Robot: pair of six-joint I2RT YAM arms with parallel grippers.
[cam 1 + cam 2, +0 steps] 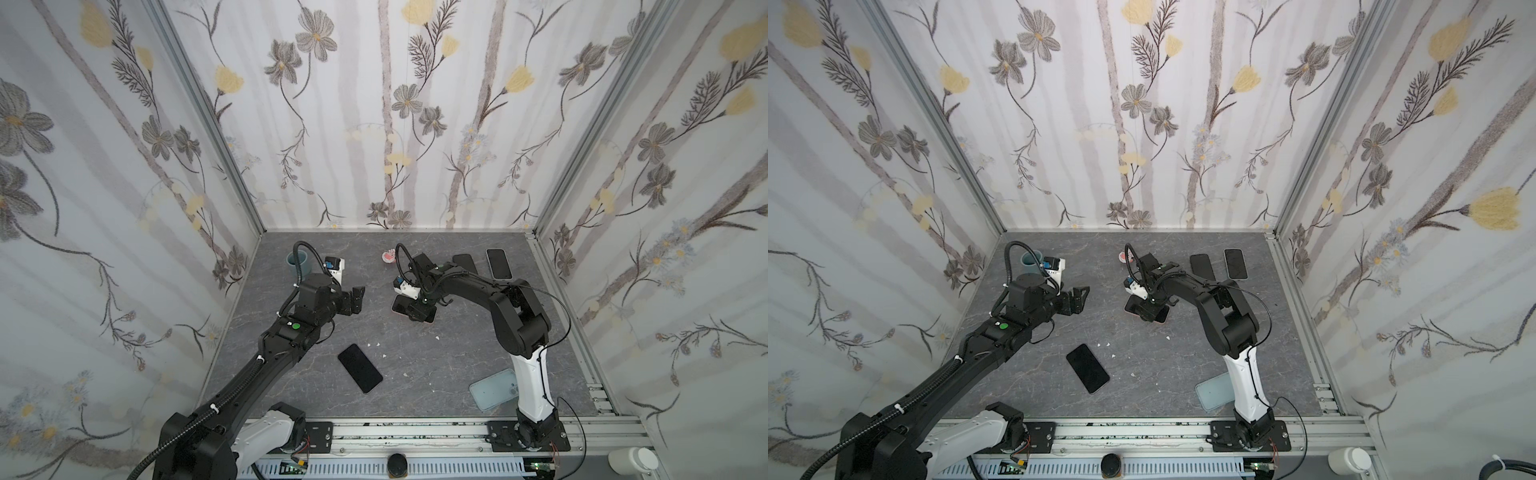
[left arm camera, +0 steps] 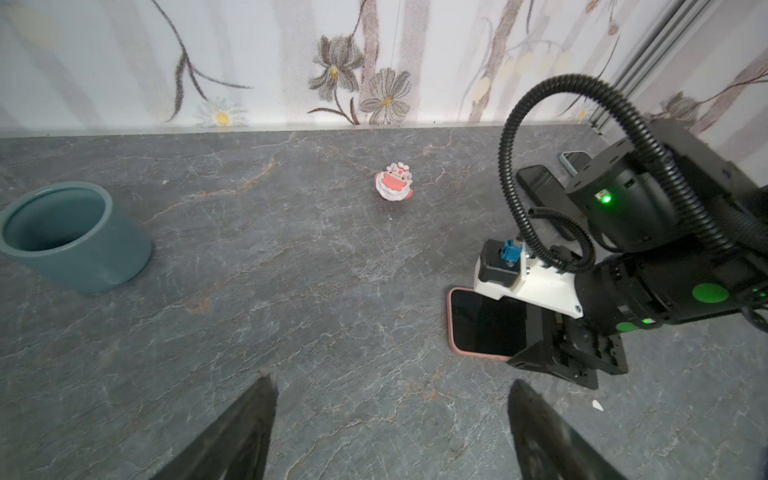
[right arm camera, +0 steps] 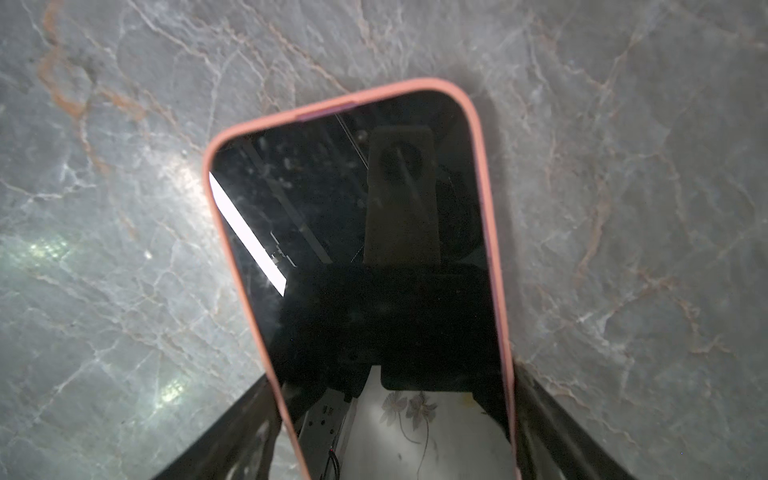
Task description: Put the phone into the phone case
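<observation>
A black phone lies screen up inside a pink phone case on the grey table, mid-table in both top views. My right gripper reaches down over it, its fingers closing around the two long sides of the case. In the left wrist view the same cased phone shows half hidden under the right gripper. My left gripper hovers to the left of it, apart from it. Its jaws stand open with nothing between them.
A bare black phone lies near the front, and a pale blue case lies beside the right arm's base. Two more phones lie at the back right. A teal cup and a small pink toy stand near the back wall.
</observation>
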